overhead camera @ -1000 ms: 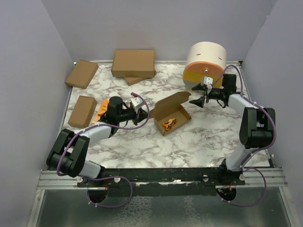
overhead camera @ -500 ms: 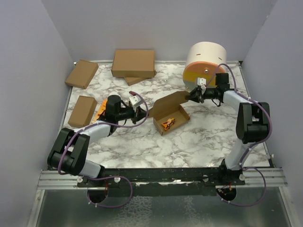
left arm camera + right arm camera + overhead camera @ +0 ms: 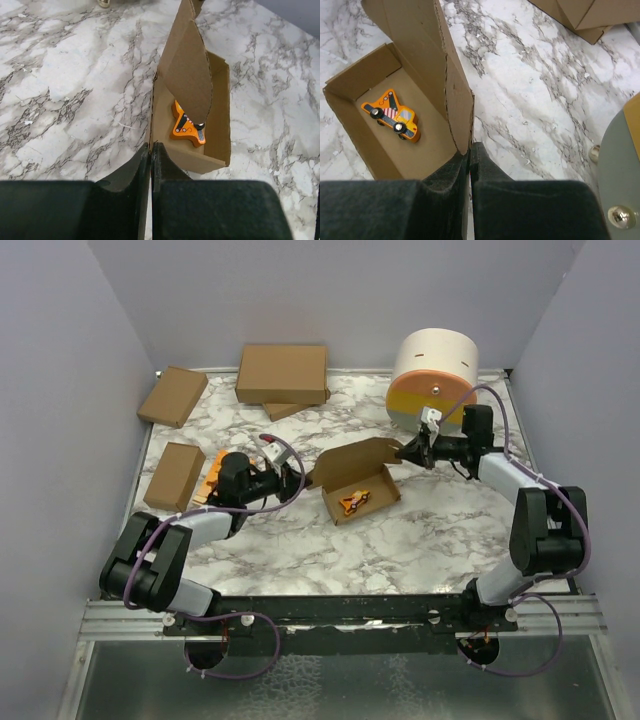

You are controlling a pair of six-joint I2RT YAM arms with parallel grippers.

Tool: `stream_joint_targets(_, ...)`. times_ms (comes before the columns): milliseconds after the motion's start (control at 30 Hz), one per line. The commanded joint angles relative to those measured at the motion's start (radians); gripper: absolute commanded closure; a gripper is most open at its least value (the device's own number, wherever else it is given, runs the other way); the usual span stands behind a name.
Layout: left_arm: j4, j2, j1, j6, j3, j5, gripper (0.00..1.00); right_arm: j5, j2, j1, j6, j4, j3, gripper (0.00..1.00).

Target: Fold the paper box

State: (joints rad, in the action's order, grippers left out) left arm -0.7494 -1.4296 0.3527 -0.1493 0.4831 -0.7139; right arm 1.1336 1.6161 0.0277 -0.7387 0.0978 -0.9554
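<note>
The paper box lies open mid-table, its brown lid flap raised, with an orange toy truck inside. My left gripper is shut on the left end of the lid flap. In the left wrist view, that gripper pinches the cardboard edge of the box, with the truck beyond. My right gripper is shut on the right end of the lid. The right wrist view shows that gripper clamped on the flap's right end, with the truck to the left.
A white and orange drum stands at the back right, close behind my right arm. Brown cartons lie at the back left and left edge. An orange booklet sits under my left arm.
My right gripper moved in to the lid flap's end and shut on it. The box and my left gripper shifted slightly left.
</note>
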Motion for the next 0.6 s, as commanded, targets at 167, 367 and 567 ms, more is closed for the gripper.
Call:
stream_joint_targets(167,-0.128,0.106,-0.010,-0.125,-0.054,0.019,0.52,-0.152,-0.071,0.020,0.116,-0.079,0.045,0.99)
stream_joint_targets(367,-0.028,0.428,-0.078,-0.136,-0.187,0.297,0.22,-0.112,-0.063,0.018,0.022,0.008,0.022,0.99)
stream_joint_targets(567,0.058,0.481,-0.080,-0.084,-0.211,0.455,0.19,-0.082,-0.050,0.018,0.008,0.033,0.001,0.99)
